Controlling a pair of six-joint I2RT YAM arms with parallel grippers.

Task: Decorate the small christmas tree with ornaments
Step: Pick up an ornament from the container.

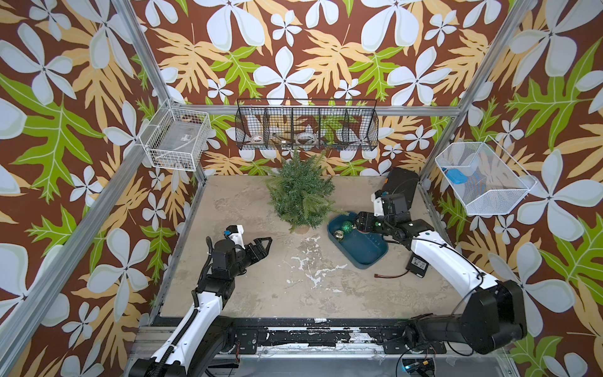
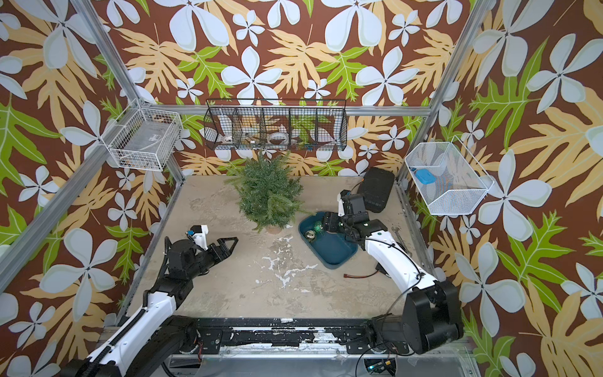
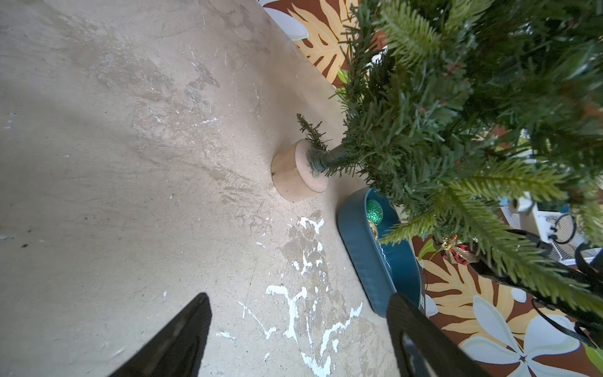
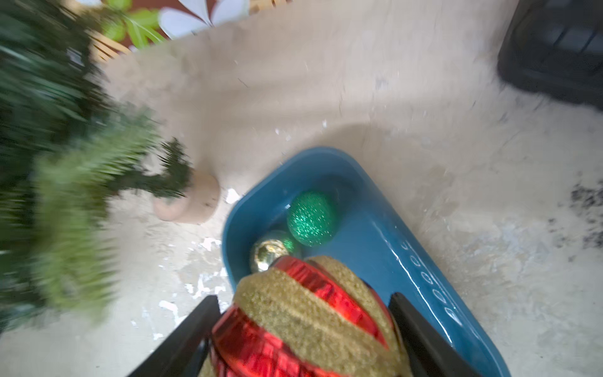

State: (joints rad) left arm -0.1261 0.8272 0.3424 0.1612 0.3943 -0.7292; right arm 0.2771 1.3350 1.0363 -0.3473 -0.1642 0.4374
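The right jaws were closed on the red-and-gold striped ornament, one black finger pressed against each side of it and its ribbed, glittery body filling the gap between them. They hung over the far end of the blue tray. Just ahead of their tips, the glittery green ball and the smaller gold ball lay touching each other in the tray's far end, the gold one nearer the jaws.

The small christmas tree stood upright on the bench, ahead of the right jaws and off to the side facing the left arm. Its lowest branches reached over the tray's far rim. No ornament could be seen hanging on it.

The left jaws stood wide apart and held nothing, with only bare bench between their fingers in the left wrist view. They hovered low over the bench, pointed toward the tree, whose tan base sat well beyond their tips. The tray lay ahead of them on the side toward the right arm.
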